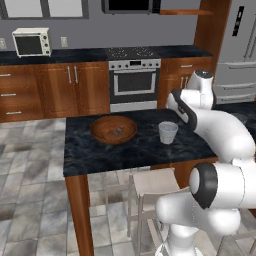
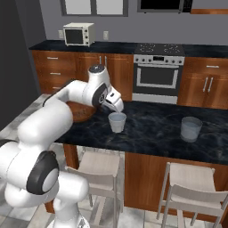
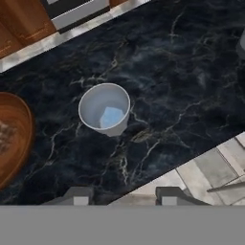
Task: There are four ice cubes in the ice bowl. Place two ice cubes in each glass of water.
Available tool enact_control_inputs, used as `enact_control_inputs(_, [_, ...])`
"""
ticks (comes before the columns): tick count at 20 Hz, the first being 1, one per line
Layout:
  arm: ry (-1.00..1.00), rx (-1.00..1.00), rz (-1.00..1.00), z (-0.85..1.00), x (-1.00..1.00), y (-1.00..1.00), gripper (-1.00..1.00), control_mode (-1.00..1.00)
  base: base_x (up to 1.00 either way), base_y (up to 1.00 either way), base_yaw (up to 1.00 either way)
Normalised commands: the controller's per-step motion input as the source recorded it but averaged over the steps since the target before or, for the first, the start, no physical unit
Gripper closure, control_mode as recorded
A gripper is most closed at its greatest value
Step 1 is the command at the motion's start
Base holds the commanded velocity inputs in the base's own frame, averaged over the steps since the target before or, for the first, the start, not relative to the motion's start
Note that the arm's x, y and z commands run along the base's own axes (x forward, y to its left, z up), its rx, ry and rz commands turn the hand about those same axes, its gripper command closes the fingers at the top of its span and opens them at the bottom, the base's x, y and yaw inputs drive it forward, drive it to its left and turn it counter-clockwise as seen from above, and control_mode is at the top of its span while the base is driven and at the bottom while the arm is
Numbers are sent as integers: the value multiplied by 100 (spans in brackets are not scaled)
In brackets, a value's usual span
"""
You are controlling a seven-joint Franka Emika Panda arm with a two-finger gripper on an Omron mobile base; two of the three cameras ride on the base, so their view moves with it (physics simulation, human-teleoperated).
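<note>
The reddish-brown ice bowl (image 1: 113, 129) sits on the left of the dark marble island counter (image 1: 100, 152), with small pale ice cubes (image 1: 117, 131) at its centre. One glass of water (image 3: 104, 109) stands to the right of the bowl and holds one pale blue ice cube (image 3: 112, 116). My gripper (image 2: 116, 105) hovers just above this glass (image 2: 117, 121), open, with nothing between its fingers (image 3: 76, 196). In the hand view the gripper (image 3: 123, 197) is offset toward the counter's near edge. The second glass (image 2: 191, 128) stands further right on the counter. The bowl's rim (image 3: 19, 139) shows at the left.
Pale stools (image 2: 191, 189) stand under the counter's near edge. Behind the island are an oven (image 1: 134, 82), wooden cabinets (image 1: 70, 87), a white toaster oven (image 1: 31, 42) and a fridge (image 1: 240, 55). Bare counter lies between the two glasses (image 2: 153, 124).
</note>
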Motion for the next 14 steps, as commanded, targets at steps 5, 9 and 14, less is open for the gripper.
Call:
enact_control_inputs(5, [0, 0, 0, -41, 23, 0, 100, -100, 0, 0, 0])
enact_control_inputs(9, [0, 0, 0, -30, 39, 0, 100, -100, 0, 0, 0])
enact_control_inputs(14, [11, 0, 0, -13, 60, 0, 100, -100, 0, 0, 0])
